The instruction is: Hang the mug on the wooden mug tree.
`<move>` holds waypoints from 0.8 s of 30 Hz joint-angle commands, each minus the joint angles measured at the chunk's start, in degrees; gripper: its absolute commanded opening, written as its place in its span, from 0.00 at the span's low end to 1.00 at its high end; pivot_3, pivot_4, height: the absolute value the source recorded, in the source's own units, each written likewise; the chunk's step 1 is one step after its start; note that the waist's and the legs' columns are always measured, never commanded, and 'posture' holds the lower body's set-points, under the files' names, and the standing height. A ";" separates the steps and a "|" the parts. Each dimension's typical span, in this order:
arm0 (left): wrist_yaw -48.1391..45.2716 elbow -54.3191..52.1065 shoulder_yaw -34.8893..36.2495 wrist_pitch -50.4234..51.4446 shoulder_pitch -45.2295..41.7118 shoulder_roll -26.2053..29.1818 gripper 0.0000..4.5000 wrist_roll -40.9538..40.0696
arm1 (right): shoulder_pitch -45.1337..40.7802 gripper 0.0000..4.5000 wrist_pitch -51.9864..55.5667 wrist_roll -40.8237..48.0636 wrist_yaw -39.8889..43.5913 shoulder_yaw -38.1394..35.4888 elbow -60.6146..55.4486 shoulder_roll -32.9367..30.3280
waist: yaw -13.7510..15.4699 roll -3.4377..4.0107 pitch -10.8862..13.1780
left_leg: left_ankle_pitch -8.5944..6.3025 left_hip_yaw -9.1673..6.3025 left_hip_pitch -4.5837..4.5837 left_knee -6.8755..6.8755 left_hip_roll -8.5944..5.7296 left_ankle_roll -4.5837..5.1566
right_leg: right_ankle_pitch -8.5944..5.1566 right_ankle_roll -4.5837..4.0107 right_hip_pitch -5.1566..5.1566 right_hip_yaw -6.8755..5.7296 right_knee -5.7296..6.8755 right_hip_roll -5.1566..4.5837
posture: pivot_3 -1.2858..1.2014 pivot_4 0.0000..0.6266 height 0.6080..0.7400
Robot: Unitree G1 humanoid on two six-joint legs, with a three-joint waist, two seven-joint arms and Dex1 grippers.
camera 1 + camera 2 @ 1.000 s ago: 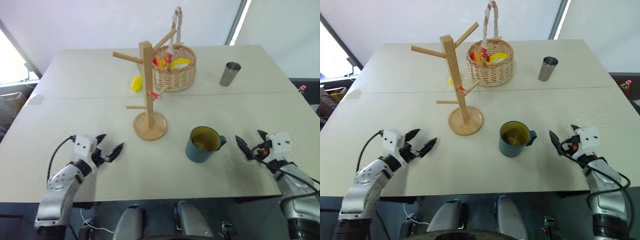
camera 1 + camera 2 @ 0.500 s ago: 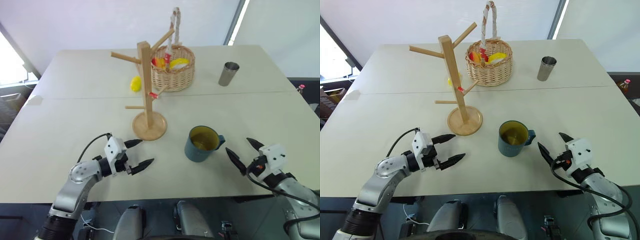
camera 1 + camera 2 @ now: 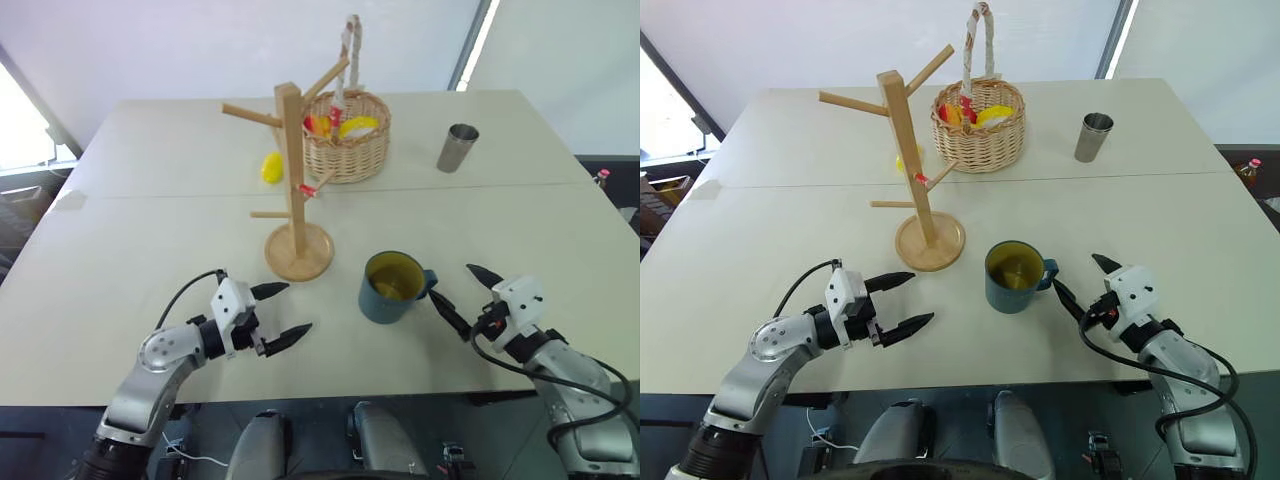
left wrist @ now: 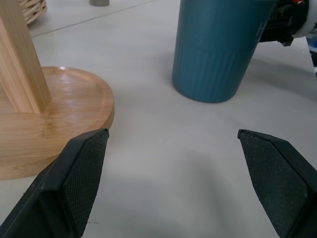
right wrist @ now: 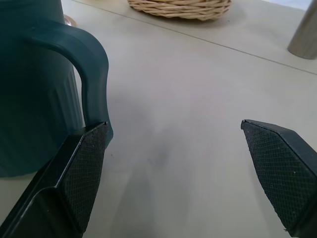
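Mug shifted left; basket holds yellow items

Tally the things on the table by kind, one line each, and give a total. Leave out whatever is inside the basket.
Mug: 1
Mug tree: 1
Basket: 1
Steel tumbler: 1
Small yellow thing behind the mug tree: 1
Total: 5

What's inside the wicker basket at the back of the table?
The wicker basket holds yellow and red items showing above its rim; what they are is unclear. Anything lower down is hidden by the woven wall.
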 commanded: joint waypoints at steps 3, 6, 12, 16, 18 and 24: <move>0.36 -2.45 0.24 -0.22 0.43 0.55 1.00 -0.21 | -2.38 0.99 -1.89 -1.14 -0.92 0.49 1.46 0.79 | 0.00 0.00 0.00 | 0.00 0.00 0.00 0.00 0.00 0.00 | 0.00 0.00 0.00 0.00 0.00 0.00 | 0.52 0.24 1.00; 0.49 -2.62 0.34 -0.20 0.52 0.65 1.00 -0.20 | -3.73 0.99 -2.53 -1.79 -1.44 1.16 3.14 1.39 | -0.01 0.00 0.00 | 0.00 0.00 0.01 0.01 0.00 0.00 | 0.00 0.00 0.00 0.00 0.00 0.01 | 0.52 0.24 1.00; 0.74 -3.28 0.61 -0.02 0.97 1.06 1.00 -0.25 | -3.61 0.99 -3.60 -1.96 -1.24 1.03 4.19 1.84 | 0.00 0.00 0.00 | 0.00 0.00 0.00 0.01 0.00 0.00 | 0.00 0.00 0.00 0.00 0.01 0.01 | 0.52 0.24 1.00; 0.77 -3.53 0.82 -0.10 1.28 1.51 1.00 -0.54 | 0.17 0.99 -3.71 -0.85 0.01 -0.99 2.64 0.78 | 0.12 0.00 0.00 | 0.00 -0.01 -0.01 0.01 0.00 0.00 | 0.00 0.00 0.01 0.00 0.01 0.00 | 0.52 0.24 1.00; 0.62 -3.51 0.85 -0.07 1.24 1.71 1.00 -0.74 | 2.57 0.99 -3.68 -0.04 0.88 -2.02 1.20 0.27 | 0.08 0.00 0.00 | 0.00 0.00 0.00 0.01 -0.01 0.00 | 0.00 0.00 0.02 0.00 0.00 -0.01 | 0.52 0.24 1.00; -0.81 -2.68 0.43 -0.08 -0.32 2.06 1.00 -1.70 | 6.90 0.99 -2.32 1.10 1.42 -2.16 -4.66 -0.04 | -0.25 0.00 0.00 | 0.00 0.00 0.04 0.01 0.01 0.00 | 0.00 0.00 0.02 0.00 0.03 0.02 | 0.52 0.24 1.00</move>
